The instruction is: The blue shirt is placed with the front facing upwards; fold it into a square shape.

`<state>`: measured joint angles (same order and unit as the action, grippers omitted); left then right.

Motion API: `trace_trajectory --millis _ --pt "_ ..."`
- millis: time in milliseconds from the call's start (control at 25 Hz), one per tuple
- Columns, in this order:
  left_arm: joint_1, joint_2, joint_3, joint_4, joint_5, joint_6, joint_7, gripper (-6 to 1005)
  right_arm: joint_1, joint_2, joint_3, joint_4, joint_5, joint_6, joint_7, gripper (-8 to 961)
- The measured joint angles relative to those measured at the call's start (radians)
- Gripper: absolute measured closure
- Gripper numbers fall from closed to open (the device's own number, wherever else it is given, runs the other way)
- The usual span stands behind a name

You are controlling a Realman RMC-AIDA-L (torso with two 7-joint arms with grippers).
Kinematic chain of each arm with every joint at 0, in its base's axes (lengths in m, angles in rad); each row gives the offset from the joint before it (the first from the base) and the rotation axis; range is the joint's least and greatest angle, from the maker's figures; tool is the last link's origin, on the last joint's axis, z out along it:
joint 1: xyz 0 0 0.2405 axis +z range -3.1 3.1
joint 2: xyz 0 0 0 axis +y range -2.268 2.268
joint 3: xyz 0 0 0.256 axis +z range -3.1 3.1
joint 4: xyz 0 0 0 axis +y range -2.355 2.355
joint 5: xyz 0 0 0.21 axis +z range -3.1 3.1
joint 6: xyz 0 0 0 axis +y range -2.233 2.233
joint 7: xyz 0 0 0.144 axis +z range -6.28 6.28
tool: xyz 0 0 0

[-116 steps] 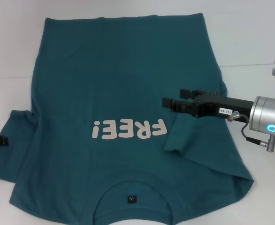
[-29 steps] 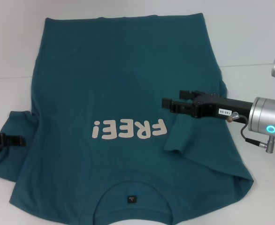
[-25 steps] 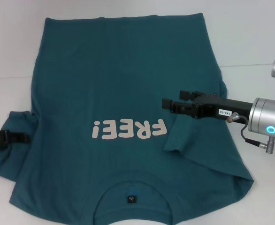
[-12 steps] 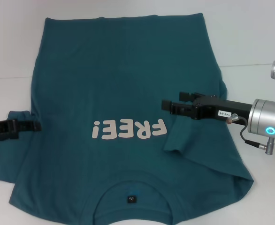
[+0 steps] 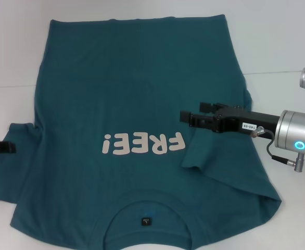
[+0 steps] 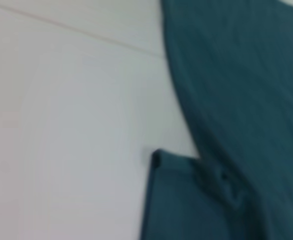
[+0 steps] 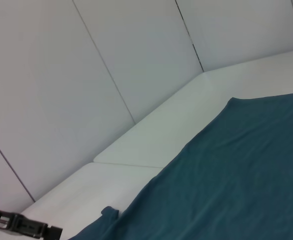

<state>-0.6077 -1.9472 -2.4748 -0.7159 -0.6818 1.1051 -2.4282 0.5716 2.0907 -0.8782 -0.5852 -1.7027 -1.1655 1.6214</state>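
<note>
Pulled back off the shirt (image 5: 137,114) toward its left sleeve edge: left gripper (image 5: 0,147), finger state unclear. Right gripper (image 5: 186,117) hovering beside "FREE!", unchanged, jaws unclear. Left wrist: sleeve corner flat, unfolded. Right wrist: shirt spread on table (image 7: 151,145).

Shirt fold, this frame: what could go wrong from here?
1. The right hand hangs over the blue shirt beside the already folded-in right sleeve; a low pass may drag that flap open.
2. The left hand sits at the left sleeve edge, sleeve unfolded and wrinkled; a shallow grab may slip off.
</note>
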Motion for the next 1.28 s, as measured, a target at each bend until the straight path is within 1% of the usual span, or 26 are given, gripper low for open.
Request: trace_trajectory --millis 200,360,920,1280 --pt "-0.004 -0.003 0.004 -0.002 0.084 -0.005 -0.019 158 0.004 0.0 -0.003 0.0 0.0 0.005 0.0 11" --pt "-0.006 -0.007 0.002 -0.003 0.106 -0.016 -0.02 157 0.007 0.0 -0.004 0.001 0.0 0.005 0.0 12" --pt "-0.006 -0.007 0.007 0.007 0.109 -0.048 -0.032 157 0.008 0.0 -0.004 0.001 0.0 0.006 0.0 12" --pt "-0.006 -0.016 0.008 0.012 0.114 -0.059 -0.03 158 0.012 0.0 -0.004 0.001 0.0 0.014 0.0 12"
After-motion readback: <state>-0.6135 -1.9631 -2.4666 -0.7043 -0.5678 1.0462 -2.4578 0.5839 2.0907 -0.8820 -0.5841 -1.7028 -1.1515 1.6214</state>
